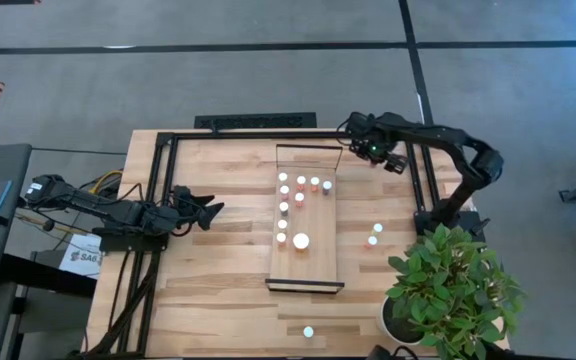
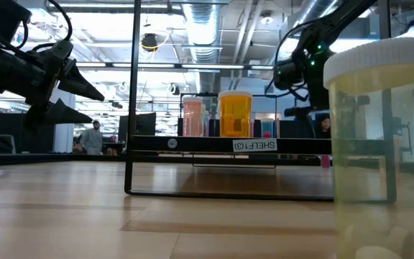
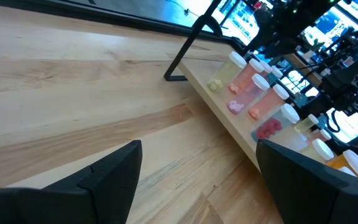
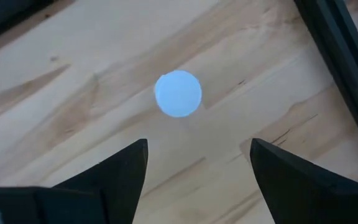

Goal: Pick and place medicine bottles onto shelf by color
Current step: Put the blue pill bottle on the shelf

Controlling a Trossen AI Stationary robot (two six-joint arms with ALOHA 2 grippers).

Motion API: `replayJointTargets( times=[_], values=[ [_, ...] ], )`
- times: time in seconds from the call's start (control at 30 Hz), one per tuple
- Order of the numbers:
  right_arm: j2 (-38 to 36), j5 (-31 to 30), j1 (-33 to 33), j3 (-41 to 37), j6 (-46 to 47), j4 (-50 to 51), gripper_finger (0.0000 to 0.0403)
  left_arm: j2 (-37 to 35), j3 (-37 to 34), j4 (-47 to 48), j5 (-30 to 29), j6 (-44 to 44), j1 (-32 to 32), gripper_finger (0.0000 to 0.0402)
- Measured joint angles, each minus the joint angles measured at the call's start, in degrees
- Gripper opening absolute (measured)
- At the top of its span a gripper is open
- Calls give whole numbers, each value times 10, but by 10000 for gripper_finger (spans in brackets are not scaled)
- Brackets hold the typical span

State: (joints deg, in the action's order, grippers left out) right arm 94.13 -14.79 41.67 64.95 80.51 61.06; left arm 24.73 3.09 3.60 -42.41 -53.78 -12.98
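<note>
Pale wood runs under everything you work on: the slatted table [image 1: 218, 290] and, lying on it at the middle, the long narrow shelf [image 1: 308, 268] with its dark end rails. Your medicine bottles [image 1: 300, 195] stand mostly on the far half of that shelf, white caps up, in a short column along its left edge and a short row beside it; one with a larger cap [image 1: 301, 241] stands near the shelf's middle. From the left wrist view you see their clear bodies with yellowish, pink, orange and red contents, standing upright in a line along the shelf edge.

Off the shelf, two bottles [image 1: 375, 234] stand on the table to its right, close to each other, and one more [image 1: 308, 331] stands alone near the table's near edge. The low view has a pale yellowish bottle [image 2: 383, 151] very close to the lens, at the right.

Your left gripper [image 1: 211, 209] hovers above the table to the left of the shelf, pointing at it, fingers spread and holding nothing. Your right gripper [image 1: 343, 132] is at the far end, just beyond the shelf's far right corner, fingers wide apart and empty; its wrist view looks straight down on one white cap [image 4: 178, 93] standing on bare wood just ahead of the fingertips.

A potted plant [image 1: 453, 290] sits at the table's near right corner.
</note>
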Motion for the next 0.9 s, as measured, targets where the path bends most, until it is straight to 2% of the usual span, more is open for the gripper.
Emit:
replayJointTargets(
  times=[0.3, 0.73, 0.9],
  values=[
    [45, -17, 12, 0, -2, -23, 307, 0, 0, 0, 0, 0, 0, 303],
    [56, -91, 12, 0, 1, -54, 306, 0, 0, 0, 0, 0, 0, 303],
    [56, -100, 12, 0, 1, -60, 303, 0, 0, 0, 0, 0, 0, 303]
  ],
)
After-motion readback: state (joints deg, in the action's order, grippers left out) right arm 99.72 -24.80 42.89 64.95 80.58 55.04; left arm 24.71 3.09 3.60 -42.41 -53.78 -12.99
